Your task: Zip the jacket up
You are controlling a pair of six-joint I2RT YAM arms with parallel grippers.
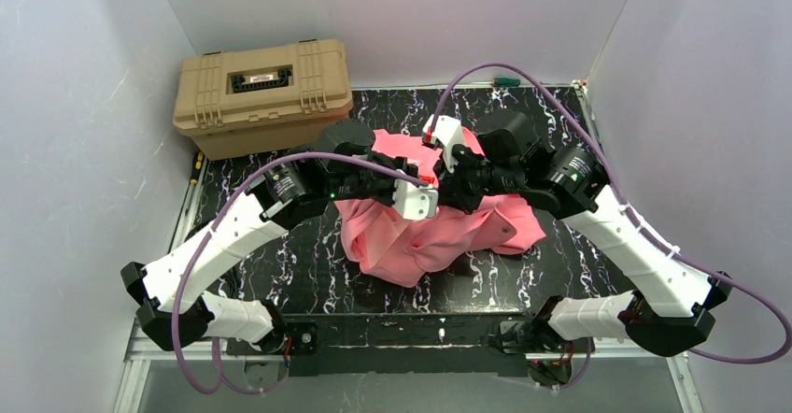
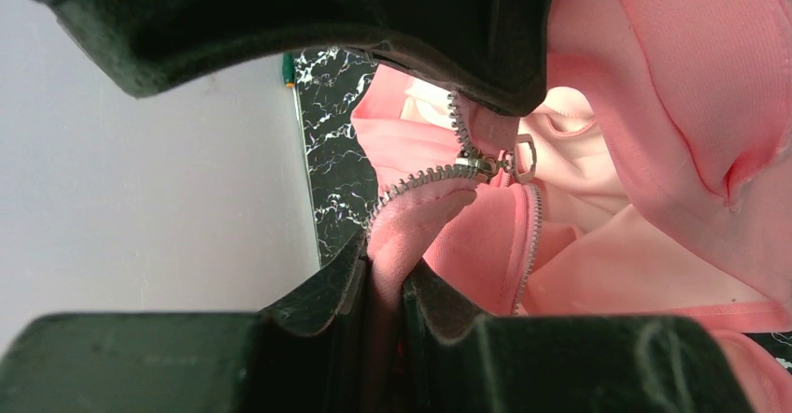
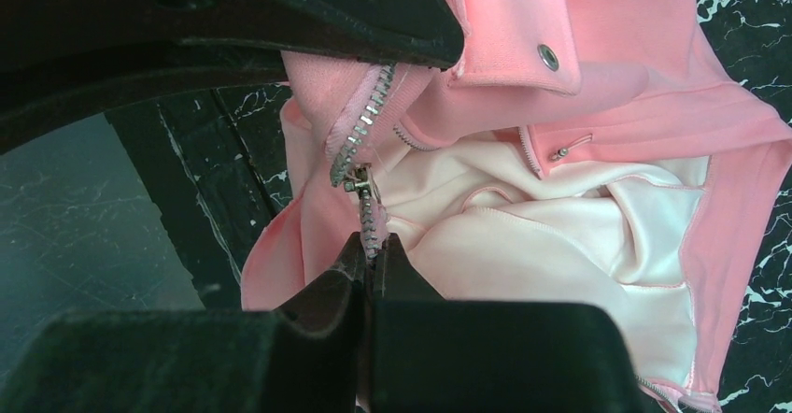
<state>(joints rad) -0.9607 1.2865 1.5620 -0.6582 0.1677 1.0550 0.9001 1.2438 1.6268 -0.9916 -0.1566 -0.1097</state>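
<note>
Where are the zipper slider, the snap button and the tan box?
zipper slider (image 2: 474, 163), left wrist view, its metal body.
snap button (image 3: 548, 56), right wrist view, its round centre.
tan box (image 1: 308, 69), top external view, its lid.

- Left wrist view: jacket (image 2: 654, 105) cut off by the right edge; end of its fold hidden inside left gripper (image 2: 383, 287).
- Right wrist view: lower end of zipper (image 3: 360, 137) tape hidden inside right gripper (image 3: 374, 259); top of the teeth behind blurred black shape (image 3: 233, 11), upper left.
- Top view: jacket middle under both grippers; case (image 1: 263, 95) label too small to read.
</note>
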